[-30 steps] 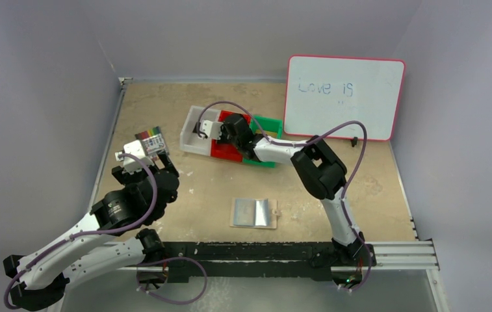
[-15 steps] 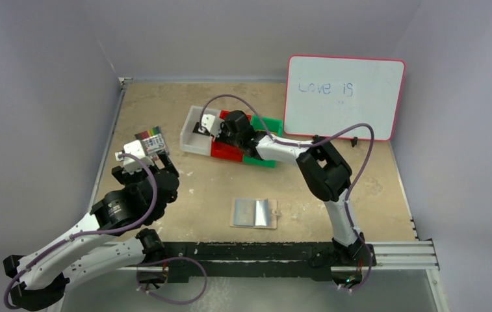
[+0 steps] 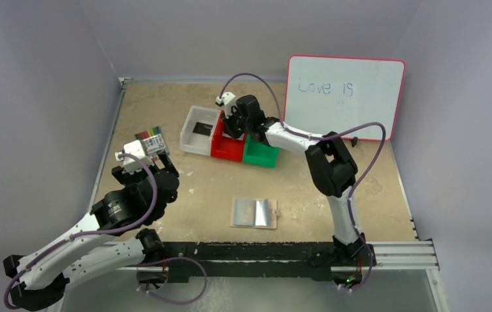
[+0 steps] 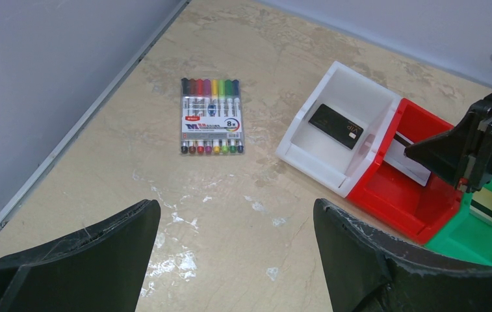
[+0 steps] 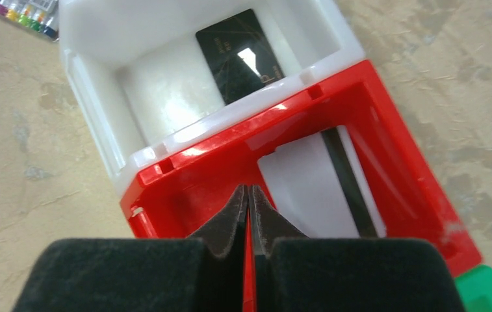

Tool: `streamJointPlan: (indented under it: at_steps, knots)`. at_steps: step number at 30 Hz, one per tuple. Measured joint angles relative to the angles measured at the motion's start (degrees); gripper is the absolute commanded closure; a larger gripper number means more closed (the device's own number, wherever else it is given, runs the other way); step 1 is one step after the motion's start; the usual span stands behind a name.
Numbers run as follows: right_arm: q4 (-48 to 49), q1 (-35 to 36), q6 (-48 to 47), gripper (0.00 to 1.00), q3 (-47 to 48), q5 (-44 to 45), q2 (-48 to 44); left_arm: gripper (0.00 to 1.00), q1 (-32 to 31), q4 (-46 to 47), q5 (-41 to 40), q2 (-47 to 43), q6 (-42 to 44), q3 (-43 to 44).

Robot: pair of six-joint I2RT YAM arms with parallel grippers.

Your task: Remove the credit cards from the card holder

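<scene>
My right end effector (image 5: 248, 195), closed tight and empty, hangs over the red bin (image 5: 230, 140) holding the silver-grey card (image 5: 308, 185); any dip could snag its rim and tip cards out, well apart from the card holder (image 3: 254, 212) lying open on the surface (image 3: 197, 195).

Soft, even light from overhead leaves faint shadows on the counter (image 3: 165, 110), a white glare spot sits on the black card (image 5: 243, 58) inside the white bin (image 5: 93, 26), the red bin (image 5: 217, 130) beside it gleams along its rim, and the close-up right fingers (image 5: 126, 273) look blurred.
</scene>
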Motion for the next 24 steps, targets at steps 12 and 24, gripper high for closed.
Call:
streamJointPlan:
  at_steps: [12,24]
  knots:
    - [-8.70,0.68,1.64,0.94,7.02,0.13,7.30,0.13,0.00,0.00,0.15,0.00,0.02,0.00]
    - [-11.21,1.03,-1.38,0.90,12.24,8.37,11.98,0.13,0.00,0.02,0.17,0.02,0.00,0.00]
